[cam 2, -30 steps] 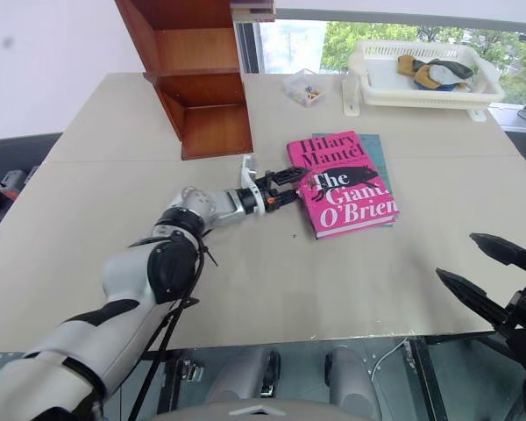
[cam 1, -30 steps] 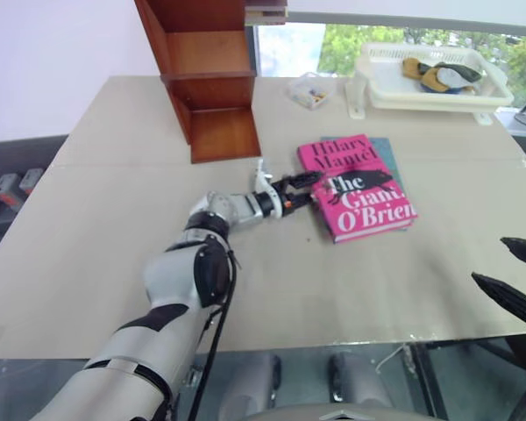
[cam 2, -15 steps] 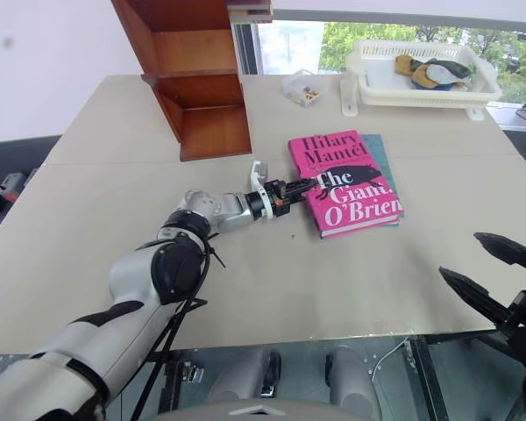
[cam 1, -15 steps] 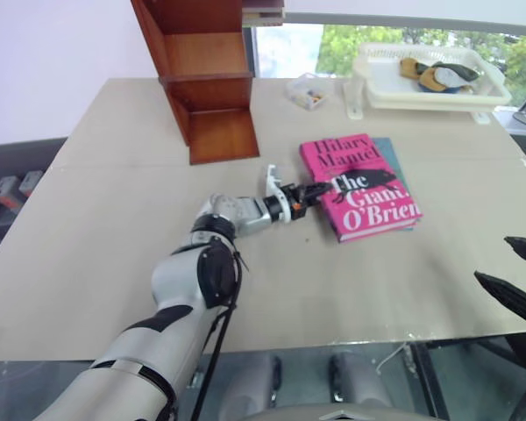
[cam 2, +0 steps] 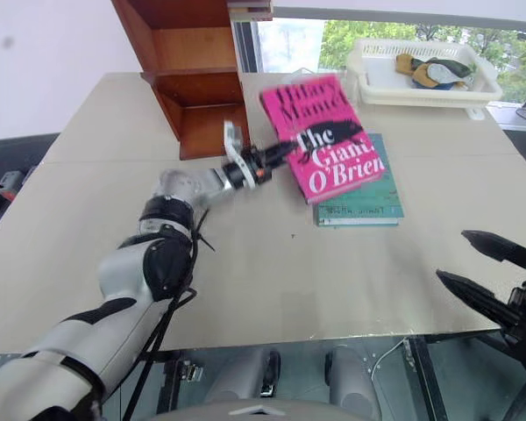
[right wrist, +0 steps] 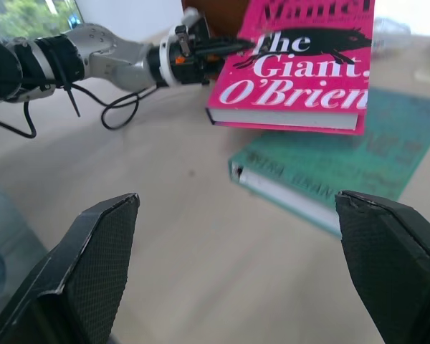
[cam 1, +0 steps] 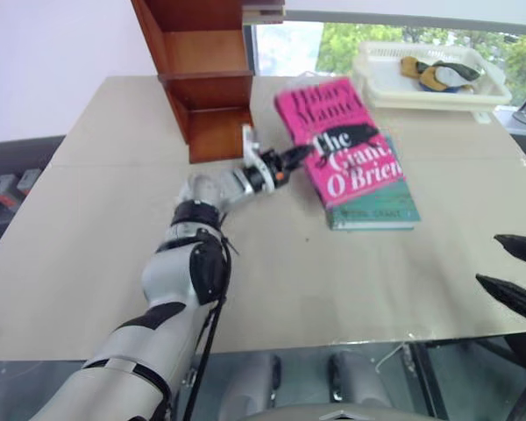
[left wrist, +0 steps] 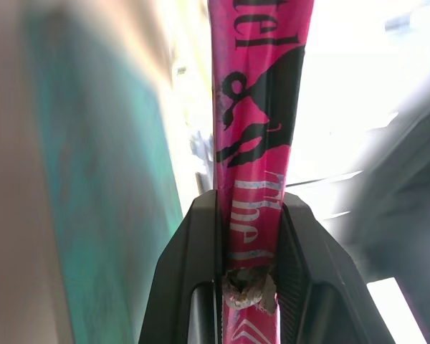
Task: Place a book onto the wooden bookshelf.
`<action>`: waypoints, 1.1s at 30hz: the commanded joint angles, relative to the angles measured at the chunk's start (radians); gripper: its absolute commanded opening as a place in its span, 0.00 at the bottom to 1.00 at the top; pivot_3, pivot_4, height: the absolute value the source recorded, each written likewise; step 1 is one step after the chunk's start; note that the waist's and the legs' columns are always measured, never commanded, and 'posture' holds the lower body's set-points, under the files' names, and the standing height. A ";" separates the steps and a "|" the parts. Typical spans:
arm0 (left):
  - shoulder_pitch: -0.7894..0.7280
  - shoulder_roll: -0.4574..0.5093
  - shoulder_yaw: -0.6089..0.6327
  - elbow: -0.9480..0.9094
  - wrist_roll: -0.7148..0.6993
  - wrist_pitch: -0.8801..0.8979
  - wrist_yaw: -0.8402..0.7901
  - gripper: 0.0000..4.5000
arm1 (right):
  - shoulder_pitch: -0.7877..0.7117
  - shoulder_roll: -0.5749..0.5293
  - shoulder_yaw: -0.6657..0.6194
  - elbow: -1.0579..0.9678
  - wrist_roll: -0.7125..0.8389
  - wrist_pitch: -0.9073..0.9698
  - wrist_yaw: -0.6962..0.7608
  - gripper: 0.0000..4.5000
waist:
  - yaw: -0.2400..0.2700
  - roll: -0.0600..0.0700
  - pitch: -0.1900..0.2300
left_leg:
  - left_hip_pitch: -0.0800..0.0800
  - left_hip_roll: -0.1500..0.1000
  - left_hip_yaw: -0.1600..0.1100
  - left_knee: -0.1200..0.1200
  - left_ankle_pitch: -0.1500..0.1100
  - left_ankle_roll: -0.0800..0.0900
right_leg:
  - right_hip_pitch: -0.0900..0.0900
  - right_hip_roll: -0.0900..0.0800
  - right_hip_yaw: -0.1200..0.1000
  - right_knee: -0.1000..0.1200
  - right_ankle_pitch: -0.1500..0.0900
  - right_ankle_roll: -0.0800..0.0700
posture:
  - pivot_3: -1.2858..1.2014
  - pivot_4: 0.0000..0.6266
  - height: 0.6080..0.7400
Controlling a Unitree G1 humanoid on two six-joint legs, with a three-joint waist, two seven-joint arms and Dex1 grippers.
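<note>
Left gripper: the left gripper (cam 1: 291,160) is clamped tight on the near-left edge of the book (cam 1: 336,139), one finger on each face — the left wrist view shows the pink cover pinched edge-on between them.
Book's place: centre of the left eye frame, lifted clear of the table (cam 1: 96,246), tilted, its far end higher. Under it a teal book (cam 1: 374,203) lies flat on the table.
Right gripper: the right gripper (cam 1: 515,274) hangs at the lower right edge of the frame, its two fingers spread wide with nothing between them, well apart from both books.
Bookshelf: the wooden bookshelf (cam 1: 207,74) stands at the upper left of the frame, its open compartments facing the robot.
Key relation: the shelf opening lies up and to the left of the held book, near it; the book's long axis runs from upper left to lower right in the frame — it sticks out to the right of the gripper, away from the shelf.
Nearer arm: the left by far; the swing into the shelf looks like its job.
</note>
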 commanded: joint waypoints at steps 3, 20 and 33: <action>-0.081 -0.020 -0.213 -0.257 0.145 -0.244 -0.001 0.10 | -0.174 -0.045 0.054 0.227 -0.004 -0.016 0.096 1.00 | 0.000 0.000 0.000 | -0.001 -0.001 0.000 -0.001 0.000 -0.004 | 0.000 0.000 0.001 -0.003 0.000 0.000 | 0.52 0.24 1.00; -0.431 0.365 -0.880 -0.106 1.044 -1.079 0.111 0.10 | -0.629 -0.127 0.136 0.662 -0.006 0.050 0.295 1.00 | 0.002 0.001 0.001 | -0.008 -0.001 0.007 -0.012 0.002 0.000 | -0.013 0.007 0.005 -0.005 0.000 0.000 | 0.52 0.24 1.00; -0.577 0.392 -1.011 0.044 1.255 -1.094 -0.062 0.10 | -0.770 -0.139 0.183 0.802 -0.110 -0.007 0.360 1.00 | -0.009 0.001 0.003 | -0.015 -0.002 0.006 0.003 -0.002 0.008 | -0.016 0.008 0.002 0.002 -0.001 0.004 | 0.52 0.24 1.00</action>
